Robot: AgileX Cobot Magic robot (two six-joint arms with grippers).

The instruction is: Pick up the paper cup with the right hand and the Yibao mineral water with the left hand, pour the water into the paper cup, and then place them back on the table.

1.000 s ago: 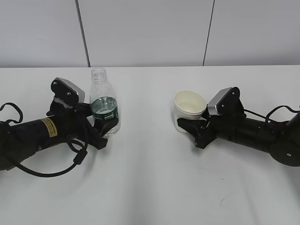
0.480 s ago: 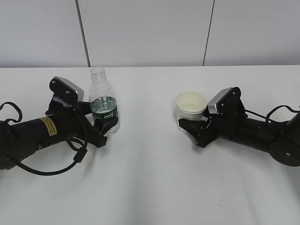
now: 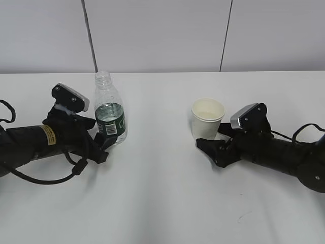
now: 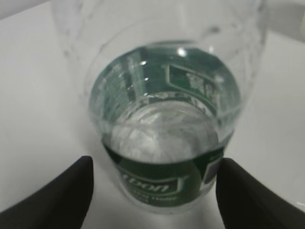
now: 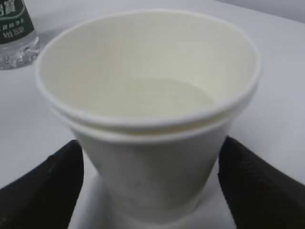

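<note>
White table and grey wall panels frame both arms. Left gripper is spread, the bottle upright between its fingers; right gripper is spread around the cup. Any sideways drift while backing off could tip either and spill water. Bottle's green label lettering is unreadable.

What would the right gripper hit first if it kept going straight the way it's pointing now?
The paper cup. It stands upright between the open fingers of the right gripper, directly ahead. The fingers seem slightly clear of its wall, though the gap is hard to judge.
</note>
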